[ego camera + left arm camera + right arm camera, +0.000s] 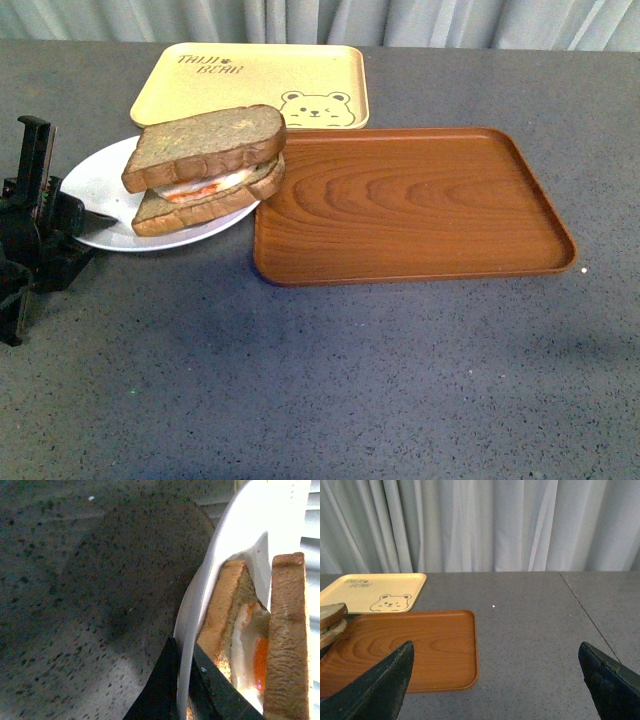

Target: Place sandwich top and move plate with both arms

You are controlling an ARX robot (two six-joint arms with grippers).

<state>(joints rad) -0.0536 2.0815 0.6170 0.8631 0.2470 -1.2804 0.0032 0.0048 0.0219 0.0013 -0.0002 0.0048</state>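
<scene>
The sandwich top [205, 145], a brown wholemeal slice, lies on the egg and lower slice on the white plate [100, 180] at the left. The plate's right edge overlaps the brown wooden tray [410, 205]. My left gripper [95, 215] is shut on the plate's left rim. In the left wrist view its black fingers [160, 690] pinch the plate's rim [187, 640], with the sandwich top [287, 640] just beyond. My right gripper [495, 680] is open and empty above the table, off the tray's right side; it does not show in the front view.
A yellow bear-printed tray [255, 85] lies behind the plate, and shows in the right wrist view [375, 592] too. The brown tray [410, 650] fills the middle of the grey table. A pale curtain hangs at the back.
</scene>
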